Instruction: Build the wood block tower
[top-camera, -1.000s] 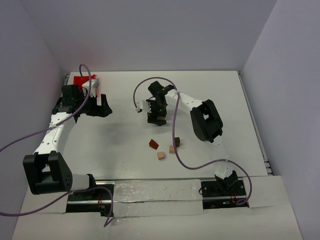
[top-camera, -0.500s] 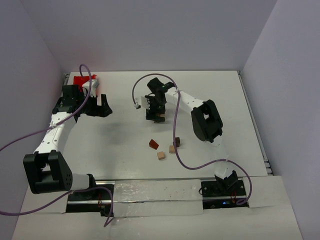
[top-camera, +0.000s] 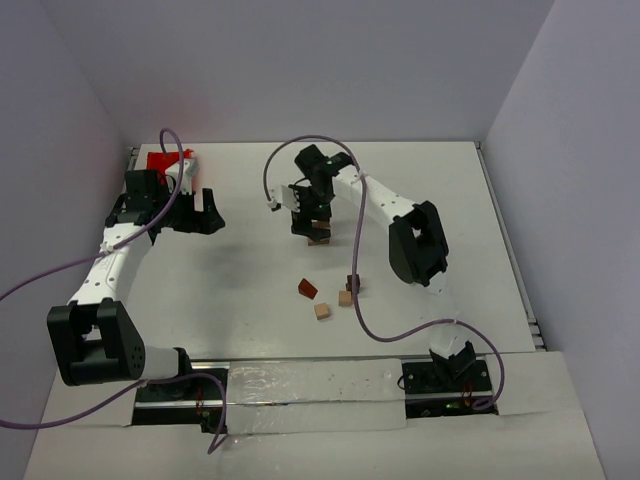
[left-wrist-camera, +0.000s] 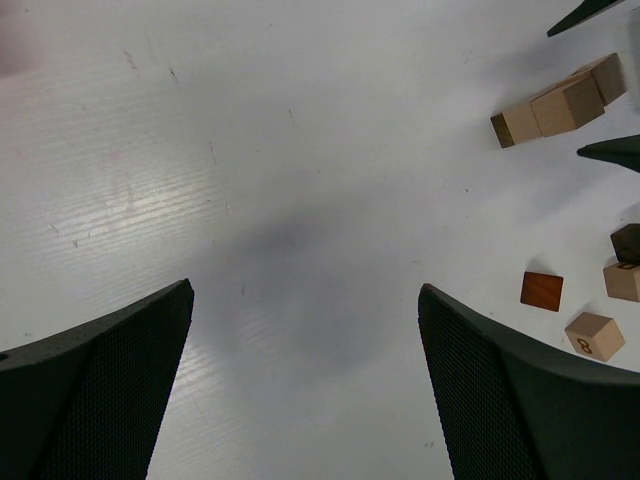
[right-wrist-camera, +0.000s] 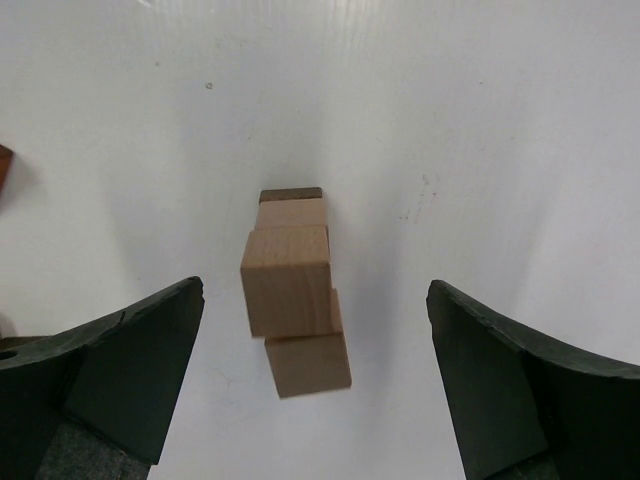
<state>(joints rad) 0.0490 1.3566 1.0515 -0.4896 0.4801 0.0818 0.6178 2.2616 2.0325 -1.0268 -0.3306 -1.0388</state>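
The wood block tower (right-wrist-camera: 287, 280) is a short leaning stack of tan cubes with a dark brown block at its foot, standing free on the table (top-camera: 319, 237). My right gripper (right-wrist-camera: 315, 292) hangs open above it, one finger on each side and clear of the blocks; in the top view this gripper (top-camera: 309, 216) sits just above and left of the stack. My left gripper (left-wrist-camera: 305, 292) is open and empty over bare table at the left (top-camera: 204, 212). From the left wrist the tower (left-wrist-camera: 560, 105) shows at the upper right.
Loose blocks lie in front of the tower: a reddish-brown wedge (top-camera: 306, 289), a tan cube (top-camera: 322, 311), another tan cube (top-camera: 345, 298) and a dark brown cube (top-camera: 353, 282). A red bin (top-camera: 163, 160) sits at the back left corner behind the left arm.
My right gripper has lifted up and back off the tower, leaving the top block in place. The left arm has not moved.
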